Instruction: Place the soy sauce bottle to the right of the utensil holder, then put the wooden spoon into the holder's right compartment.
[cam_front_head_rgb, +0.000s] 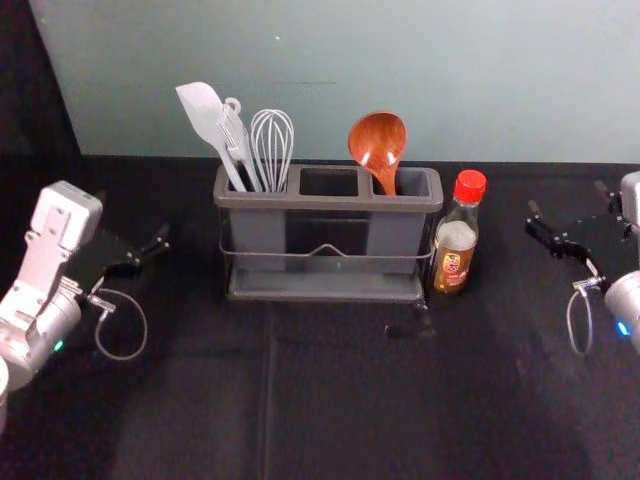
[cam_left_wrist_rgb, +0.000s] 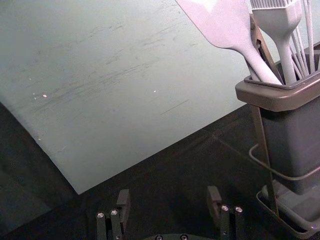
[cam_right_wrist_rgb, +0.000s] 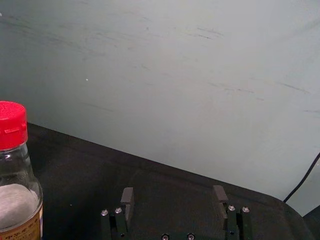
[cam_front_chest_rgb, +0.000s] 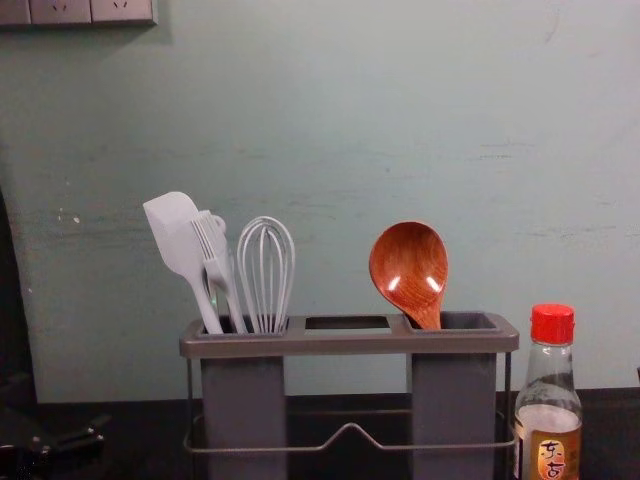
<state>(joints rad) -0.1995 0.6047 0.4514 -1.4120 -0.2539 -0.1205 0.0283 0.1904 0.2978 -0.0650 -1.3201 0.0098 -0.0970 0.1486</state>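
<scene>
Wooden spoon (cam_front_chest_rgb: 408, 270) in holder's (cam_front_chest_rgb: 345, 343) right compartment (cam_front_chest_rgb: 453, 410), soy sauce bottle (cam_front_chest_rgb: 548, 415) alongside, perhaps touching

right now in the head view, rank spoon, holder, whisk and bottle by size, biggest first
1. holder
2. bottle
3. spoon and whisk, too alike to rank: the spoon looks wider, but they show about equally tall

Upright stood the red-capped soy sauce bottle (cam_front_head_rgb: 455, 247), just right of the grey utensil holder (cam_front_head_rgb: 325, 202)! And the wooden spoon (cam_front_head_rgb: 378, 141) leaned bowl-up in its right compartment!
</scene>
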